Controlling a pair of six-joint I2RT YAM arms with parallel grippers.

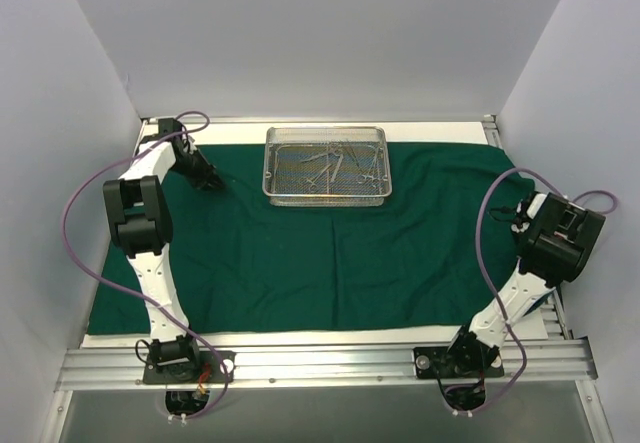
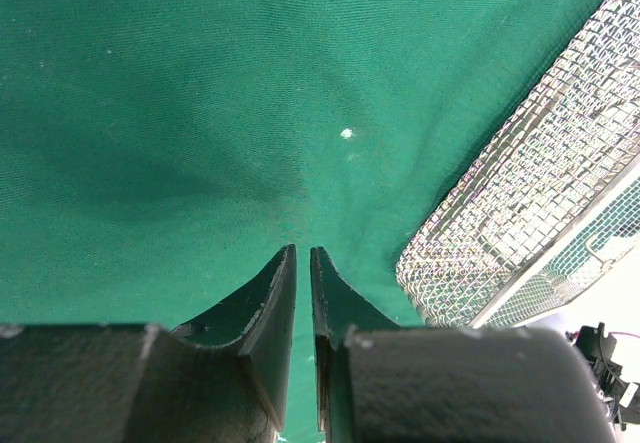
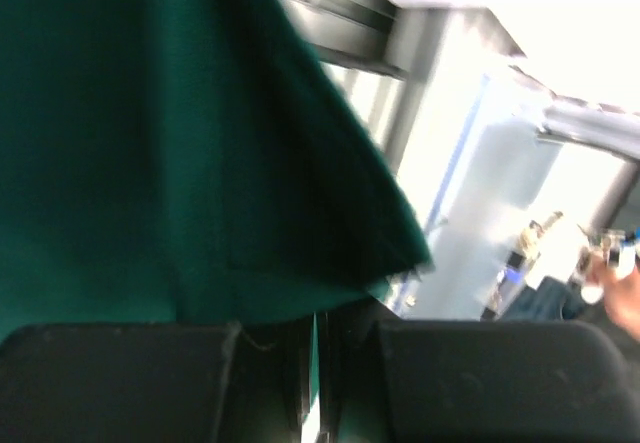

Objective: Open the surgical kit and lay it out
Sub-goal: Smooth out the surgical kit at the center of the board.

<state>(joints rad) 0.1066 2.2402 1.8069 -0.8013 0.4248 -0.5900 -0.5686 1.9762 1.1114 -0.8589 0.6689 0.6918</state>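
Green cloth (image 1: pixel 330 263): the left pincer (image 2: pixel 303 253) hovers empty over it, the right pincer (image 3: pixel 312 328) grips its edge, likely to pull it flat. The tray (image 2: pixel 530 223) sits just right of the left pincer.

Dk green cloth (image 1: pixel 300 253), silver wire-mesh tray (image 1: pixel 325 195) w/ steel instruments (image 1: pixel 332 163), purple cables (image 1: pixel 75 225), white-black arms (image 1: pixel 160 275).

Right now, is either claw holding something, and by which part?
The left claw is empty, nearly shut above the green cloth beside the tray; the right claw seems shut on the cloth's right edge.
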